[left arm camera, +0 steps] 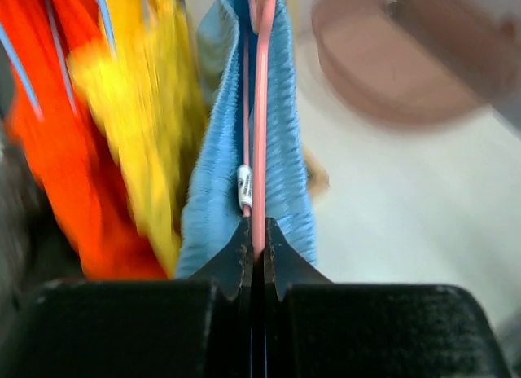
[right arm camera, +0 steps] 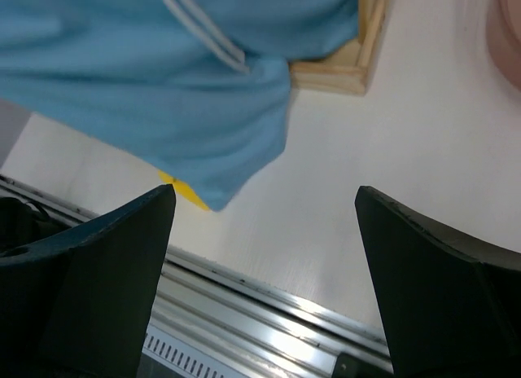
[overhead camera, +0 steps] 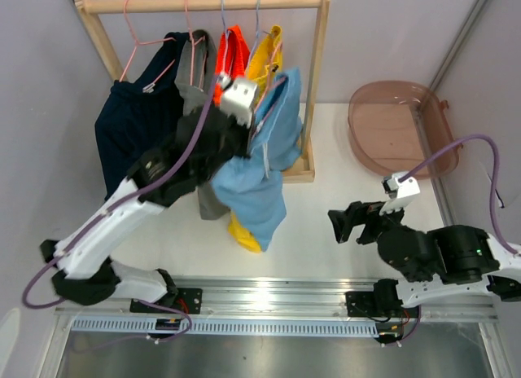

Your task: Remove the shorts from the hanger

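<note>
Left wrist view showed my left gripper (left arm camera: 258, 235) clenched on the pink hanger (left arm camera: 260, 109). The wire ran straight out from between my pressed fingertips, and the light blue shorts (left arm camera: 216, 182) were folded over it on both sides, the waistband touching my fingertips. Just past my fingertips a small white tag (left arm camera: 244, 186) sat on the hanger; I could not read any writing on it.

Left of that hand the yellow shorts (left arm camera: 138, 93) crowded against the blue pair, with the orange shorts (left arm camera: 49, 134) beyond them, so there was no open room on that side. Right of the hand lay bare table (left arm camera: 407, 231), and a brownish tub (left arm camera: 391, 60) sat farther out, blurred.

From above, the grey shorts (overhead camera: 195, 93) and navy shorts (overhead camera: 130, 125) hung further to the left of that hand on the wooden rack (overhead camera: 203, 2). The blue pair draped down beneath my wrist, nearly to the table.

My right gripper (right arm camera: 262, 195) was spread wide and held nothing. Ahead of its fingers and to their left hung the lower hem of the blue shorts with white drawstrings (right arm camera: 199, 28). A corner of the rack's base frame (right arm camera: 358, 60) lay straight ahead. Open table sat between the fingers, and the metal rail (right arm camera: 269, 313) ran just below them.
</note>
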Robot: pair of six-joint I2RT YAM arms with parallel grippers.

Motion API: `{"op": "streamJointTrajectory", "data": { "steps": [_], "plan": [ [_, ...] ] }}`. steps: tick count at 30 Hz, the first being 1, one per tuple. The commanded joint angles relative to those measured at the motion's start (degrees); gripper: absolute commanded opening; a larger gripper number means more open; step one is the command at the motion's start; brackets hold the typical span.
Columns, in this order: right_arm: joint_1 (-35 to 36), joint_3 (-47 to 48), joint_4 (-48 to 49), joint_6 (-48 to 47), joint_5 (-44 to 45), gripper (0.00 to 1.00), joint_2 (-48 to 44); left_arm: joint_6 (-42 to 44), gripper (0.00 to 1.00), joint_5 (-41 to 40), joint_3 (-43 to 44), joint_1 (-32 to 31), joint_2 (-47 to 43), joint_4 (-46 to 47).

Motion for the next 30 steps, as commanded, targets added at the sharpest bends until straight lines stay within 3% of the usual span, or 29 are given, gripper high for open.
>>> {"op": "streamJointTrajectory", "data": {
  "steps": [1, 5, 11, 14, 18, 21, 22, 23, 26, 27, 30],
  "plan": [
    [-0.18, 5.05, 9.1, -13.64, 4.05, 0.99, -0.55, -5.36, 0.0, 2.41, -11.08, -1.63, -11.15, 0.84],
    [-0.44, 5.85, 19.1, -27.16, 5.64, 1.0, -1.25, -8.18, 0.0, 9.0, -16.37, -1.72, -20.91, -3.36],
    [-1.06, -1.32, 34.41, -40.72, 5.56, 0.99, -5.73, -10.55, 0.0, 22.1, -11.21, -1.72, -25.76, -8.91],
    [-3.16, -3.9, 39.87, -46.44, -1.89, 0.99, -7.32, -10.99, 0.0, 27.61, -4.64, -1.72, -25.5, -13.13],
    [-9.74, 3.09, 35.67, -50.23, -17.62, 1.0, 0.22, -10.56, 0.0, 37.45, -1.34, -1.72, -24.27, -16.31],
    [-22.9, 8.48, 30.66, -51.02, -33.07, 0.99, 7.24, -10.12, 0.0, 43.79, -2.92, -1.72, -25.94, -14.55],
    [-27.38, 10.49, 30.13, -51.2, -44.61, 1.0, 8.49, -10.12, 0.0, 44.95, -3.01, -1.81, -26.55, -14.55],
    [-36.56, 11.12, 30.12, -51.11, -50.38, 0.99, 9.37, -10.03, 0.0, 46.01, -2.84, -1.72, -26.64, -14.55],
    [-47.96, 11.22, 32.4, -50.33, -67.76, 1.0, 10.87, -9.85, 0.0, 47.69, -1.17, -1.72, -26.38, -16.21],
    [-53.39, 10.78, 33.36, -49.89, -70.71, 1.0, 10.87, -9.77, 0.0, 47.34, -0.04, -1.72, -26.21, -16.74],
    [-58.61, 9.11, 36.44, -47.78, -76.97, 1.0, 11.49, -9.59, 0.0, 46.54, 0.68, -1.72, -26.64, -17.18]
  ]
}}
